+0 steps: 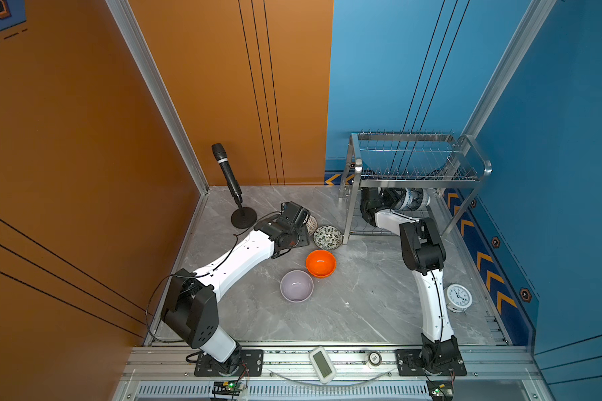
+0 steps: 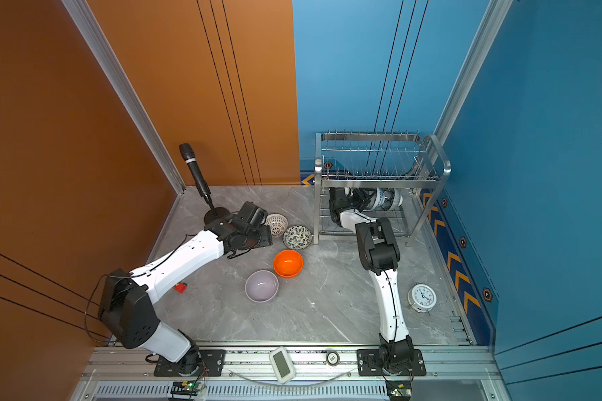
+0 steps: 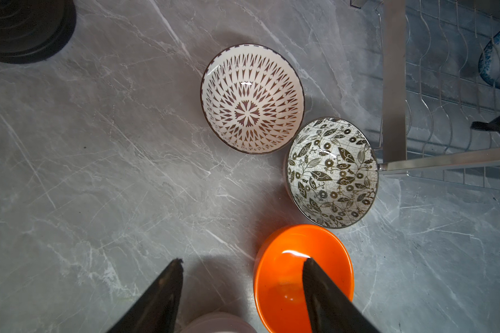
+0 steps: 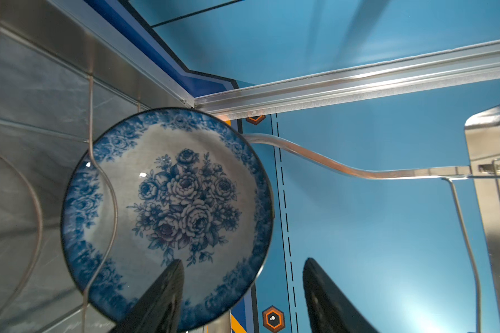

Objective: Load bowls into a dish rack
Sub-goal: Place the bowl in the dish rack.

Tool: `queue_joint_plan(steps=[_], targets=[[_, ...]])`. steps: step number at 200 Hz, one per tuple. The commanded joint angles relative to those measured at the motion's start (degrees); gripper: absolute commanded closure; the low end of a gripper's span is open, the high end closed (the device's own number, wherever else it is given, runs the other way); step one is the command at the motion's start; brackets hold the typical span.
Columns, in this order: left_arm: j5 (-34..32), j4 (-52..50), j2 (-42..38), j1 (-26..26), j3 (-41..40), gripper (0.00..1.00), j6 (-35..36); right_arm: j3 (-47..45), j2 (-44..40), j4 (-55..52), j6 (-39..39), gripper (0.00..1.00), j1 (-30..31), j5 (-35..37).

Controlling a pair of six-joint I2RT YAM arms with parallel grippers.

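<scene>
Four bowls sit on the desk: the lilac bowl nearest, the orange bowl at its 1 o'clock, the leaf-patterned bowl and lattice bowl beyond. The left pincer hangs spread, empty, well above the bowls, seemingly for a rim grasp. Farthest, at 1 o'clock, the floral bowl stands on edge, propped by lower wires of the dish rack; the right pincer is released, jaws parted.

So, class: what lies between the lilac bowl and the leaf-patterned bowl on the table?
The orange bowl sits between the lilac bowl and the leaf-patterned bowl, as both top views show.
</scene>
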Motion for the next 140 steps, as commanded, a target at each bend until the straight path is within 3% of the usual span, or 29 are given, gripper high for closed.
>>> queue_joint_plan(steps=[1,34,96,140], targets=[[0.48,-0.91,-1.68,-0.66,-0.63,0.33,-0.05,-1.13,-3.83,1.18,2.20,0.33,0.48,0.72],[-0.09,-0.75,-1.74,-1.28,-0.64,0.33,-0.35,-3.52,-5.55,1.57,3.27,0.25,0.73,0.81],[-1.96,-0.82,-1.74,-3.08,-0.45,0.33,-1.62,-8.39,-9.55,0.61,6.73,0.22,1.27,0.84],[-3.39,-0.82,-1.69,-4.59,0.02,0.33,-2.45,-13.41,-14.39,-2.84,13.32,0.21,1.61,0.39]])
